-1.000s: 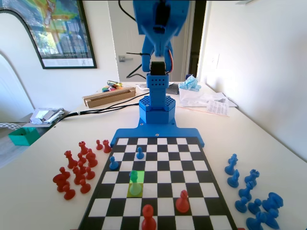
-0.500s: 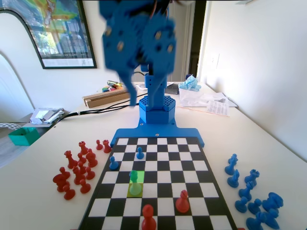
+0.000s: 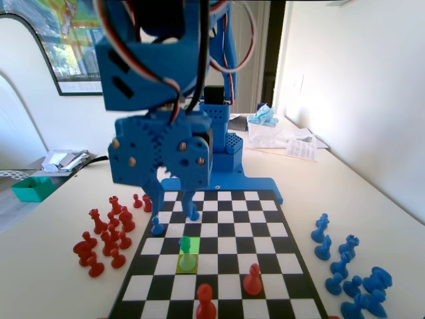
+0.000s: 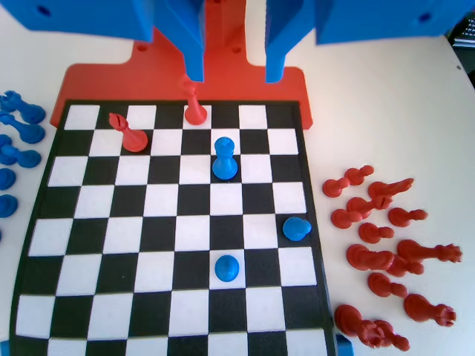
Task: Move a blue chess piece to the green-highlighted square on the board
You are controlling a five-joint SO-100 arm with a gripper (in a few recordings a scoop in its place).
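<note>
Red pawns, fixed view: two on board's near rows, at 6 o'clock [image 3: 206,300] and 5 o'clock [image 3: 252,279] of board centre.
Blue chess piece [image 3: 187,253]: upright, tinted green, on the yellow-olive square [image 3: 186,262]; in wrist view [image 4: 225,157] at 1 o'clock of board centre.
Green-highlighted square [image 3: 190,244]: just behind that pawn, touching its square.
Gripper [image 3: 174,205]: jaws apart, partway, holding nothing; hung low over board's far rows, at 11 o'clock of the tinted pawn.
Other blue pawns: one [image 3: 157,226] by left jaw tip, one [image 3: 193,214] at right jaw tip.
Off-board: red pcs [image 3: 106,232] at 9 o'clock, blue pcs [image 3: 348,272] at 3 o'clock.
</note>
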